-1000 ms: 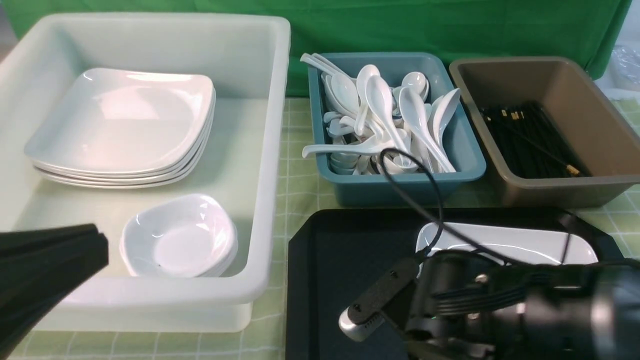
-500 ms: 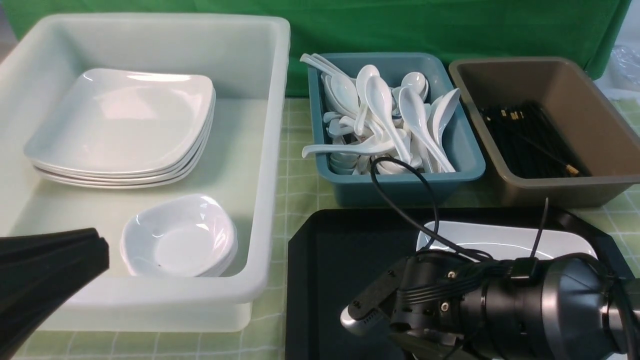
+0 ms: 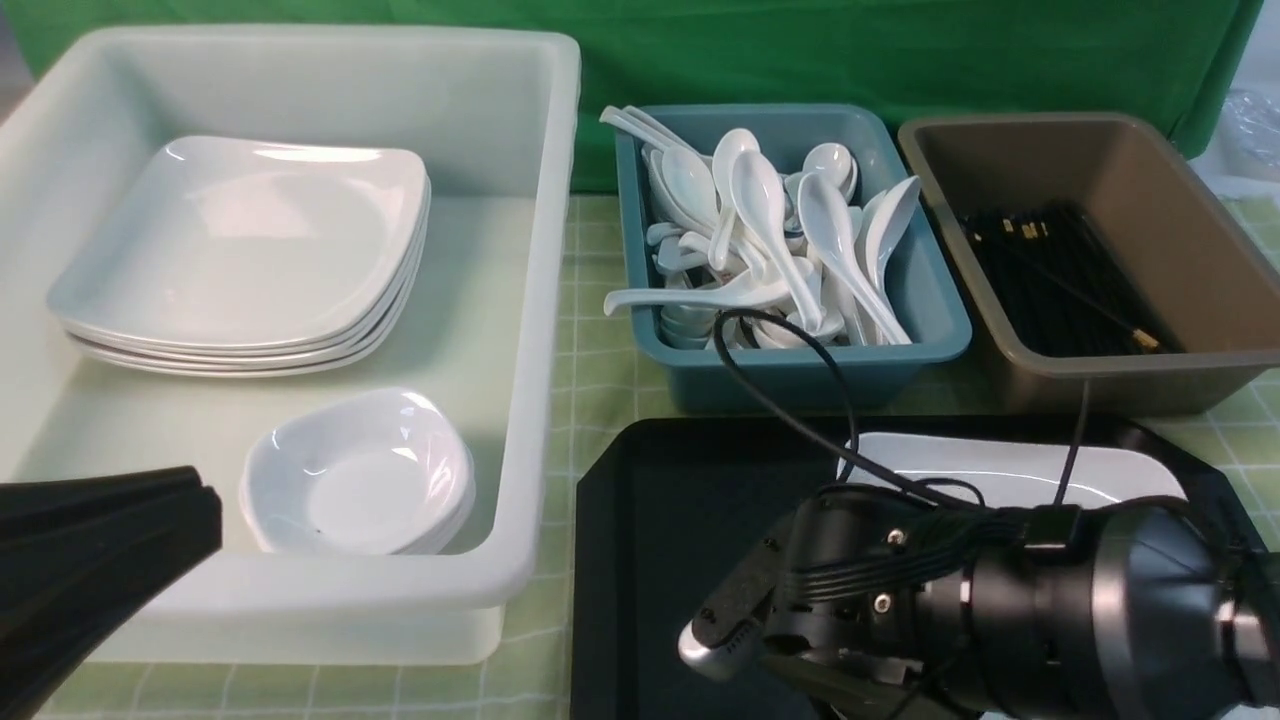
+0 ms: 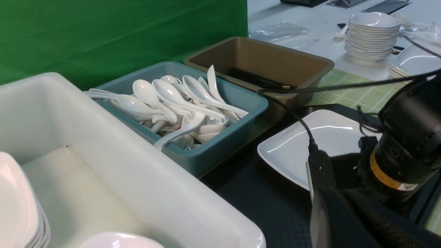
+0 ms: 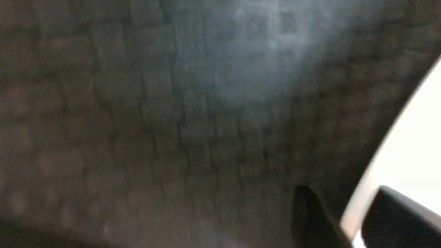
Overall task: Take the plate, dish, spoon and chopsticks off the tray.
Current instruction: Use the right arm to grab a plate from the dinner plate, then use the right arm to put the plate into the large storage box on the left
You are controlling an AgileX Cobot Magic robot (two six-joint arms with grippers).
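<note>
The plate [image 3: 1010, 462] is left to clear: it lies on the tray [image 3: 655, 520], its rim between my closing right jaws [image 5: 344, 199]. My left jaws [image 3: 203, 510] are pressed together, holding nothing that I can see. I see no dish, spoon or chopsticks on the tray, so I judge those steps done and this the last, though my right arm hides part of the tray and I can't be certain
</note>
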